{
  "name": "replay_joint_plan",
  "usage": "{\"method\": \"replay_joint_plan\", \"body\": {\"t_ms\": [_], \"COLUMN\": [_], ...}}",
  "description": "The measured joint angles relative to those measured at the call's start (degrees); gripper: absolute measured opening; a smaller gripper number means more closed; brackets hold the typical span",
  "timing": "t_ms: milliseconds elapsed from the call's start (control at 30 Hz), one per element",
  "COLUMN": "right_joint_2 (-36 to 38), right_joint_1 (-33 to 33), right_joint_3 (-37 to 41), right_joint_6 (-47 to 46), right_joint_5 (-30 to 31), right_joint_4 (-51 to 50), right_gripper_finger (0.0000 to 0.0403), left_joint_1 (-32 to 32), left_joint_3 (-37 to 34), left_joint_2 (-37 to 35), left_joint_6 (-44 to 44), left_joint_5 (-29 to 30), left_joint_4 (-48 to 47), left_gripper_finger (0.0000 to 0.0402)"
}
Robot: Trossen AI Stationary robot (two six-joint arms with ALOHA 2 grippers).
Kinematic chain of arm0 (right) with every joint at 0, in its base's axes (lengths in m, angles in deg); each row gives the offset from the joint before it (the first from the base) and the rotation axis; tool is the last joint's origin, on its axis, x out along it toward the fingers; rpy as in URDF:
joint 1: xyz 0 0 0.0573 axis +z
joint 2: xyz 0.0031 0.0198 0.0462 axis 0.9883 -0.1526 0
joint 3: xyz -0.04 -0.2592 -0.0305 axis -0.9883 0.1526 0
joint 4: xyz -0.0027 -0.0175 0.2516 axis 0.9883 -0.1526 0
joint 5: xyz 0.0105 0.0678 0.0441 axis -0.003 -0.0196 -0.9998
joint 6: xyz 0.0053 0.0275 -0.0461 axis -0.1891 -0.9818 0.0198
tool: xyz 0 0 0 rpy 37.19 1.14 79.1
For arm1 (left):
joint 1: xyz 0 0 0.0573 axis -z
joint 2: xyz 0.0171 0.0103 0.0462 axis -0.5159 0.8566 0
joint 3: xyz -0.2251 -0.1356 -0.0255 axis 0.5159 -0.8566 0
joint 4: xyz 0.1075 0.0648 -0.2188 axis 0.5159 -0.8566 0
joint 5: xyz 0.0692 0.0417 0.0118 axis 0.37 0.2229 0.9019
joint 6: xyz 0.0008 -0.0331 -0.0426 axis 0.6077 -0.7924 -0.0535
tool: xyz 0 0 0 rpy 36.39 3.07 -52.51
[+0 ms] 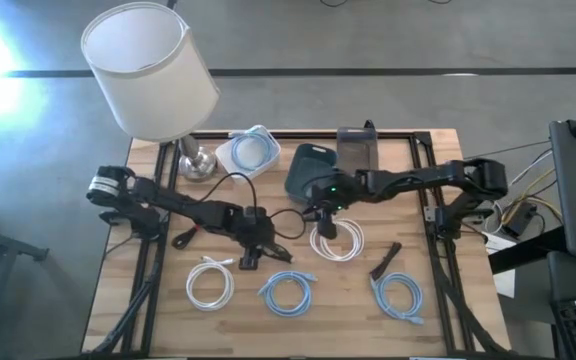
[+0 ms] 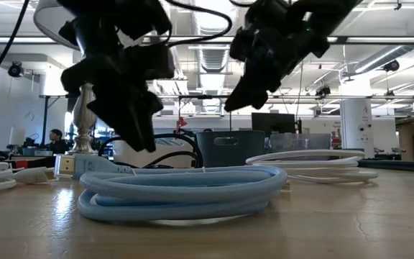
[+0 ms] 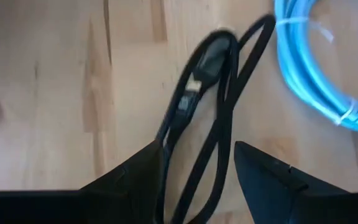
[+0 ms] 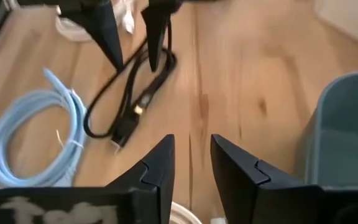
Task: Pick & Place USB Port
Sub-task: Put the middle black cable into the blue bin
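USB cable (image 1: 286,222) lies near the middle of the table (image 1: 158,300), between the two grippers.

From above, the black cable lies loose on the wood, with the left gripper (image 1: 251,247) just over one end and the right gripper (image 1: 324,222) close to the other, beside a white cable coil (image 1: 337,241). A grey bin (image 1: 310,170) sits toward the back edge, a lamp (image 1: 153,70) at the back left corner, and three light cable coils line the front edge. From table height, a blue coil (image 2: 182,188) fills the front and both arms hang above the wood. The left wrist camera shows the black cable (image 3: 197,106) running between its spread fingers, which are not squeezing it. The right wrist camera shows its own fingers a little apart and holding nothing, with the cable's plug (image 4: 124,132) flat on the wood ahead.
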Motion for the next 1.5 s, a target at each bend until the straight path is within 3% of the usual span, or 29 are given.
{"method": "replay_joint_plan", "body": {"t_ms": [400,633,800,1167,1500], "right_joint_2": [-6.18,-4.66,-4.50,-4.45,-4.25], "right_joint_1": [0.14,0.83,0.97,1.11,4.21], "right_joint_3": [-10.20,-9.91,-9.84,-9.75,-9.73], "right_joint_6": [-0.04,0.00,0.24,-0.48,-3.30], "right_joint_5": [0.04,0.04,0.04,0.07,0.21], "right_joint_4": [-19.37,-19.99,-20.01,-20.31,-28.73], "right_gripper_finger": [0.0098,0.0087,0.0084,0.0088,0.0072], "left_joint_1": [-0.20,-0.59,-0.61,-1.31,-2.40], "left_joint_3": [-8.56,-11.74,-11.93,-11.44,-6.04], "left_joint_2": [0.00,0.13,0.76,0.87,0.87], "left_joint_6": [2.16,2.14,1.54,3.05,8.89], "left_joint_5": [6.74,7.17,7.99,9.07,12.82], "left_joint_4": [14.84,22.07,22.83,24.67,24.59], "left_gripper_finger": [0.0202,0.0196,0.0157,0.0012,0.0009]}}
